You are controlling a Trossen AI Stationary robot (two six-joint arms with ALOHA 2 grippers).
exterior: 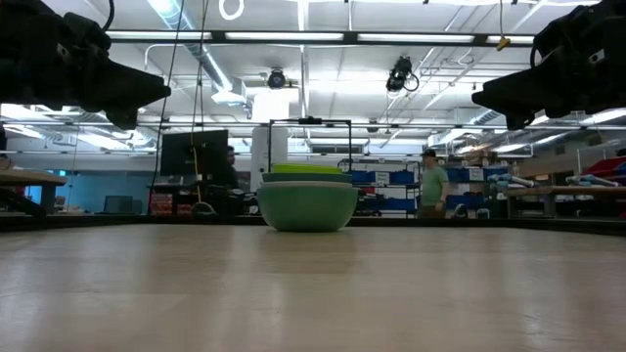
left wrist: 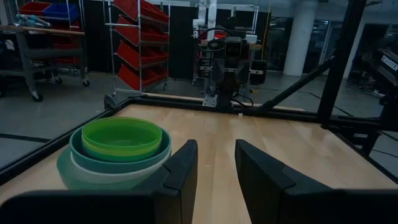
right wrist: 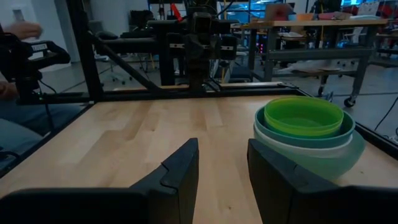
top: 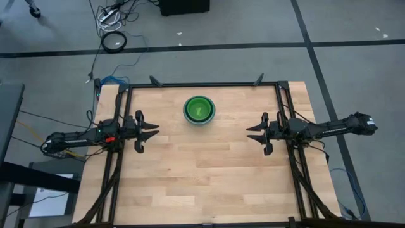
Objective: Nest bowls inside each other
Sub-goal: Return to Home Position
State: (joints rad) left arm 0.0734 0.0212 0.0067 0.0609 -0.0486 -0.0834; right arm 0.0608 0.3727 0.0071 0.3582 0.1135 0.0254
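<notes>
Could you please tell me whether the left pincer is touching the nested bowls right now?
Apart. The high view shows a plain stretch of bare table between the left pincer and the nested bowls.

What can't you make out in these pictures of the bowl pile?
- How many bowls are in the pile: in all views the top green bowl covers the middle; only teal, white and pale-green rims show around it.
- Low view: the biggest bowl hides the inner ones' sides behind its wall.
- Low view: a person far behind is too small to read.
- The open left gripper and right gripper hide a bit of the pile's lower side in the wrist views.
</notes>
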